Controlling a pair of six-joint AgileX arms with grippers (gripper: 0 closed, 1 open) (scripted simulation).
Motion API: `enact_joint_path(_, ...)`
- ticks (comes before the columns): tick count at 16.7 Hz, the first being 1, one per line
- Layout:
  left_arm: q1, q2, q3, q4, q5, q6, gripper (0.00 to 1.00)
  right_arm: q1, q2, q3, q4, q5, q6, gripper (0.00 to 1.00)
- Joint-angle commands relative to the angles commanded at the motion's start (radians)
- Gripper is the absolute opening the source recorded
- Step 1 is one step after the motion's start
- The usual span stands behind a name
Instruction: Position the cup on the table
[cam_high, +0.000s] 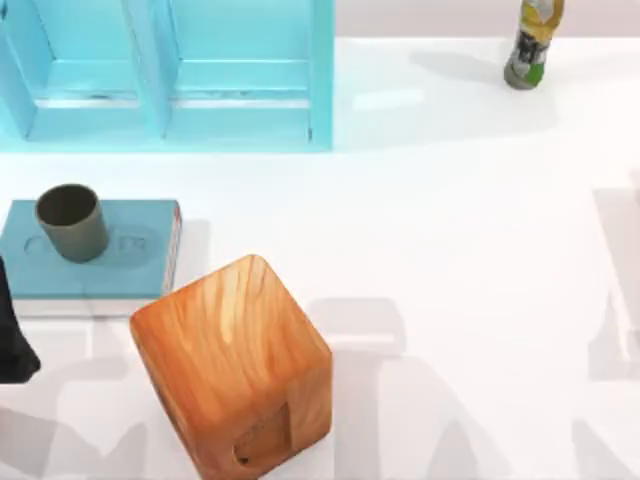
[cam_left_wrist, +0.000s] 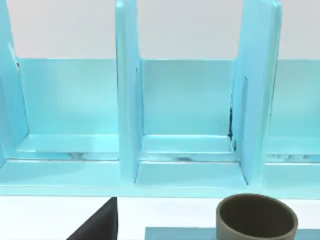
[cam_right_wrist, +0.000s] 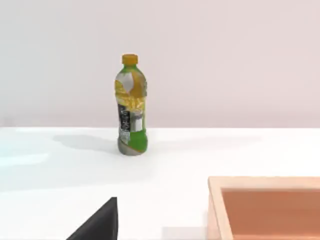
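Note:
The cup (cam_high: 70, 222) is small, olive-grey and handleless, and it stands upright on the left part of a flat light-blue slab (cam_high: 130, 265) at the table's left side. The white table (cam_high: 450, 230) lies bare around the slab. In the left wrist view the cup (cam_left_wrist: 256, 217) shows its dark inside, in front of the shelf. My left gripper (cam_high: 10, 350) is a dark shape at the top view's left edge, below the slab and apart from the cup. A dark part of my right gripper (cam_right_wrist: 97, 225) shows in the right wrist view.
A turquoise shelf unit (cam_high: 170, 70) stands at the back left, behind the slab. A large wooden block (cam_high: 235, 365) sits at the front, right of the slab. A colourful labelled bottle (cam_high: 532, 42) stands at the back right.

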Motion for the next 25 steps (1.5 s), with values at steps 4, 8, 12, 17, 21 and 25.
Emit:
enact_joint_path(4, -0.005, 0.031, 0.029, -0.03, 0.001, 0.0, 1.0, 0.0, 0.0, 0.0, 0.0, 0.0, 0.0, 1.0)
enact_joint_path(8, -0.027, 0.219, 0.211, -0.203, -0.001, -0.011, 1.0, 0.0, 0.0, 0.0, 0.0, 0.0, 0.0, 1.0)
enact_joint_path(12, -0.056, 0.56, 0.542, -0.461, -0.004, -0.04, 1.0, 0.0, 0.0, 0.0, 0.0, 0.0, 0.0, 1.0)
enact_joint_path(17, -0.101, 1.092, 1.072, -0.813, -0.001, -0.089, 1.0, 0.0, 0.0, 0.0, 0.0, 0.0, 0.0, 1.0)
enact_joint_path(21, -0.136, 1.495, 1.479, -1.083, 0.004, -0.121, 1.0, 0.0, 0.0, 0.0, 0.0, 0.0, 0.0, 1.0)
enact_joint_path(25, -0.166, 1.817, 1.777, -1.317, 0.003, -0.143, 1.0, 0.0, 0.0, 0.0, 0.0, 0.0, 0.0, 1.0)
